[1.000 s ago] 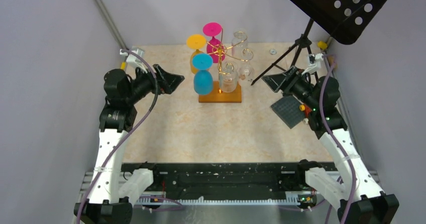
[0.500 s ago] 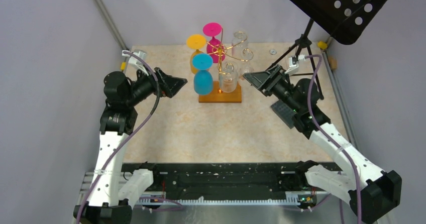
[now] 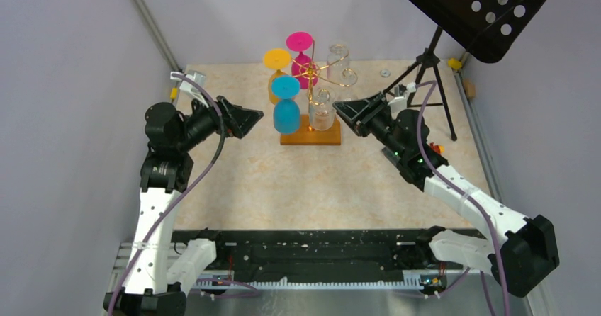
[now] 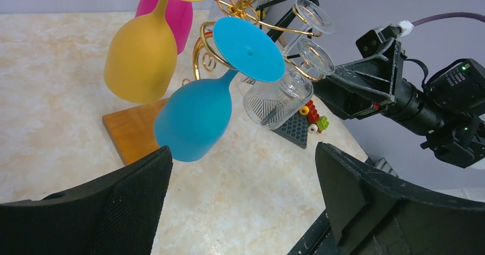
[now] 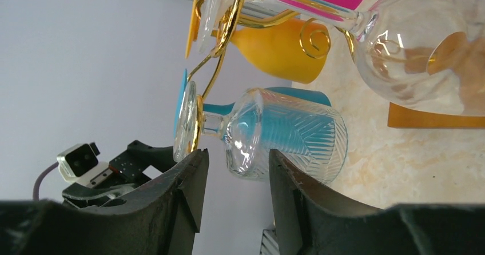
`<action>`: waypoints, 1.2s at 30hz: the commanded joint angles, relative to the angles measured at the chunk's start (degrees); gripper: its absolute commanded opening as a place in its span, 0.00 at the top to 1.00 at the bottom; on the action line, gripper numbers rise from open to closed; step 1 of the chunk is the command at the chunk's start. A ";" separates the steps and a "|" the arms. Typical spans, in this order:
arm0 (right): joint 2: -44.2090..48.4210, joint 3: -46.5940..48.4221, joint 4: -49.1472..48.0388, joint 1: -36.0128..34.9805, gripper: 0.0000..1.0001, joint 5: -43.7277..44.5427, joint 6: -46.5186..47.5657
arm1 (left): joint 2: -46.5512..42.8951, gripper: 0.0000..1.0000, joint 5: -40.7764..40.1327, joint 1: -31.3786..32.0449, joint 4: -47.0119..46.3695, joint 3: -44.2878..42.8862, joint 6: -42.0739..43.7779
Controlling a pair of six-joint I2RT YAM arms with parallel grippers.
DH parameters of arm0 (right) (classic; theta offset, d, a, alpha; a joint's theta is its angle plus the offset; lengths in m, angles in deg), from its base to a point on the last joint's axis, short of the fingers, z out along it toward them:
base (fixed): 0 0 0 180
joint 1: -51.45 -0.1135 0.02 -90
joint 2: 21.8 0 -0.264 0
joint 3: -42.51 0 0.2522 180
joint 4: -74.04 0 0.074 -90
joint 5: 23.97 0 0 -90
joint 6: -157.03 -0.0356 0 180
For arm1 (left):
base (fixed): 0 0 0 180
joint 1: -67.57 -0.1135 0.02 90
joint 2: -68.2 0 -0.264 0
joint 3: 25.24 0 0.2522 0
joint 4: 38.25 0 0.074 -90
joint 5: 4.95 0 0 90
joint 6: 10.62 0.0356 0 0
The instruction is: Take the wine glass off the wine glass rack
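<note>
- Step in hand: approach to grasp. The right gripper (image 5: 236, 163) is unclenched, its jaws straddling the stem end of the clear ribbed-glass wine glass (image 5: 291, 138). Contact cannot be determined.
- The wine glass hangs inverted from a scroll arm of the gold wire wine glass rack (image 3: 322, 137), which stands on an orange-brown wooden base near the middle of the table.
- The left gripper (image 4: 240, 209) is fully released and holds nothing.
- Next move, as judged: clench, then slide the foot outward along the arm.
- Rack load: blue glass (image 4: 194, 118), yellow glass (image 4: 140, 60), magenta glass (image 3: 299, 41) and clear glasses. All are inverted, with no contents visible.
</note>
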 commanded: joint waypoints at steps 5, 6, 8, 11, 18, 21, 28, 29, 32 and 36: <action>-0.27 2.69 -8.03 -1.75 0.65 2.86 -3.26 | -1.63 0.01 -2.07 0.34 -1.53 0.07 1.59; -0.23 2.57 -8.39 -1.76 0.67 2.91 -3.28 | -1.76 0.01 -2.28 0.34 -1.35 0.06 1.69; 0.10 2.38 -8.77 -1.90 0.81 3.36 -3.44 | -1.75 0.01 -2.85 0.34 -1.24 0.06 1.80; 0.21 2.44 -9.15 -2.20 0.88 3.49 -3.38 | -1.56 0.01 -3.56 0.42 -1.24 0.11 1.89; -0.90 3.15 -11.69 -2.53 0.67 2.43 -3.42 | -1.33 0.01 -4.13 0.42 -1.03 -0.02 1.91; -0.95 2.89 -12.56 -2.81 0.62 2.86 -3.31 | -1.25 0.01 -4.26 0.42 -0.80 -0.06 1.89; -2.40 4.30 -11.53 -3.04 0.62 2.84 -3.18 | -1.20 0.01 -4.99 0.42 -0.71 0.04 1.89; -2.81 4.97 -10.23 -3.12 0.63 3.05 -3.03 | -1.20 0.01 -5.03 0.42 -0.63 0.06 1.97; -3.62 6.11 -9.22 -3.51 0.64 3.48 -2.32 | -1.20 0.01 -5.27 0.42 -0.39 0.06 2.07; -4.41 6.71 -8.12 -3.78 0.66 3.49 -2.32 | -1.28 0.01 -6.19 0.42 0.19 0.11 2.28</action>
